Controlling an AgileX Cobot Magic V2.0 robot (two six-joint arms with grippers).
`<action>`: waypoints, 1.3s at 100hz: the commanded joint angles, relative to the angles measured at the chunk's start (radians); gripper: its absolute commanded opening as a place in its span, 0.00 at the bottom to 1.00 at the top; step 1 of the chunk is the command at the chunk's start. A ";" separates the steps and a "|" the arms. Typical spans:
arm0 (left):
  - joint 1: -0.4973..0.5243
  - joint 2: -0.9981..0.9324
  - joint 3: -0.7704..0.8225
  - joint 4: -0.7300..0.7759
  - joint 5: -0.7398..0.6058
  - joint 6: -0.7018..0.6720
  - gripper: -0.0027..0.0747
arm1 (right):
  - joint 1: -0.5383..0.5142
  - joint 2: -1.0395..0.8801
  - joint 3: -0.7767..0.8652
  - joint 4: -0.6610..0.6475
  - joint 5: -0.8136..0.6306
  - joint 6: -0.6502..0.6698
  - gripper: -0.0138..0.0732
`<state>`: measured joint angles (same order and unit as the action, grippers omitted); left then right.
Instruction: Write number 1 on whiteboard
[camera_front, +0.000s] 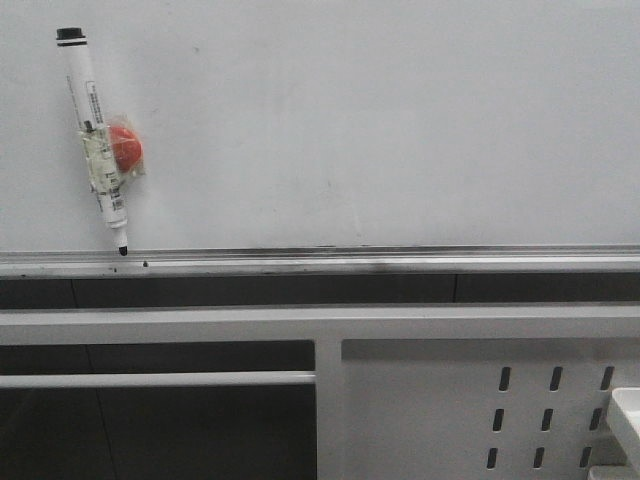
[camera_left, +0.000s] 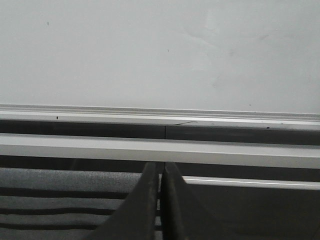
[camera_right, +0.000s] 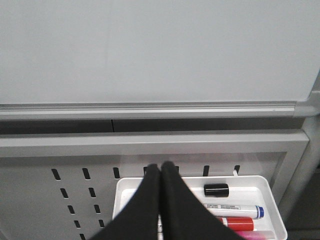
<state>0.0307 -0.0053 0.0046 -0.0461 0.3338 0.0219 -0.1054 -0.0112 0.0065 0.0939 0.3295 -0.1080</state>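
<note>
No number 1 shows on the whiteboard yet. The marker hangs near its left edge, tip at the rail. Both the left hand and right hand are closed and empty; open the left squarely around the barrel.

Glossy white whiteboard, silver rail

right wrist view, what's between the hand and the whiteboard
In the right wrist view, the shut right hand sits over a white tray of markers; above it come the perforated panel, a grey frame bar, a dark gap, then the whiteboard.
</note>
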 joint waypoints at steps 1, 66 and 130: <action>0.002 -0.023 0.034 0.004 -0.060 0.001 0.01 | -0.004 -0.021 0.016 -0.008 -0.023 -0.002 0.08; 0.002 -0.023 0.034 -0.155 -0.324 -0.001 0.01 | -0.004 -0.021 0.014 -0.011 -0.217 -0.002 0.08; 0.002 0.028 -0.141 -0.106 -0.149 -0.001 0.01 | -0.004 0.001 -0.162 0.211 -0.135 0.030 0.08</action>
<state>0.0307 -0.0053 -0.0316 -0.1251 0.1953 0.0219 -0.1054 -0.0128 -0.0420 0.2623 0.0945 -0.0840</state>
